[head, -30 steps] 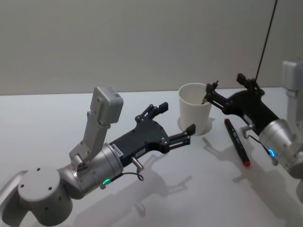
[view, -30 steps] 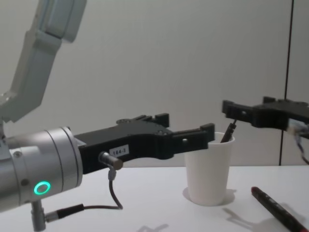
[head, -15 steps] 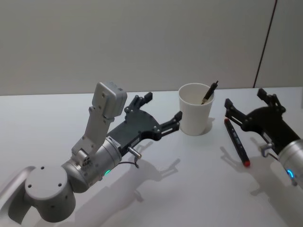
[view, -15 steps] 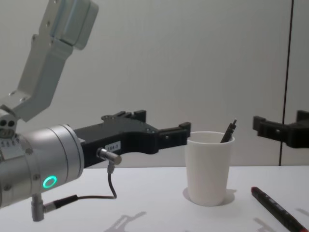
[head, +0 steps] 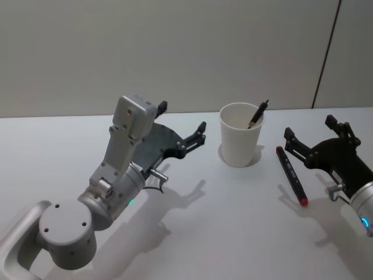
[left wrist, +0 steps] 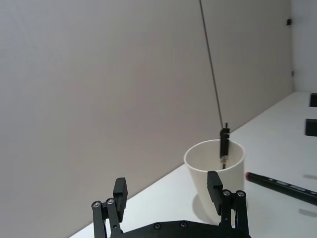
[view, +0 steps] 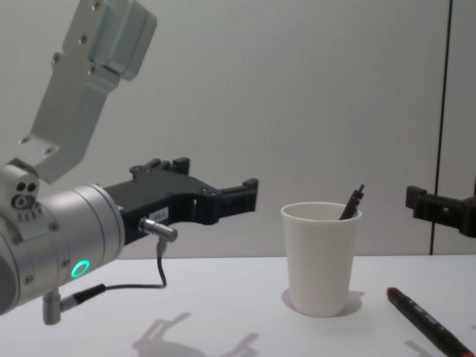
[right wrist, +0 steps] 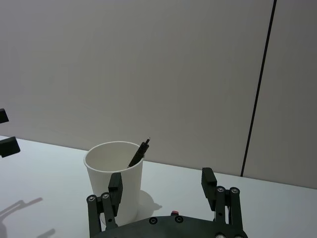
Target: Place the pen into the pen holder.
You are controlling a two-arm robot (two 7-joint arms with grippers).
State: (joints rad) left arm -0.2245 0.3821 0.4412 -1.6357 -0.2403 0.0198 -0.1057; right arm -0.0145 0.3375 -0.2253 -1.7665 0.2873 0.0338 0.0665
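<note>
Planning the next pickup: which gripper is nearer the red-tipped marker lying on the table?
Right. The right gripper is open just right of the marker; the left gripper, also open, is left of the white cup, farther off.

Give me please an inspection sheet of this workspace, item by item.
Surface: white tabletop, smooth.
Job's things: white paper cup upright; thin dark pen inside it, leaning on the rim, top sticking out.
Clutter: black marker with a red end, flat on the tabletop, right of the cup, apart.
Grippers: left gripper left of the cup, fingers open, empty; right gripper beside the marker, fingers open, empty.
Cables: thin dark cable at the left gripper's wrist.
Surroundings: plain grey wall, dark vertical seam.
</note>
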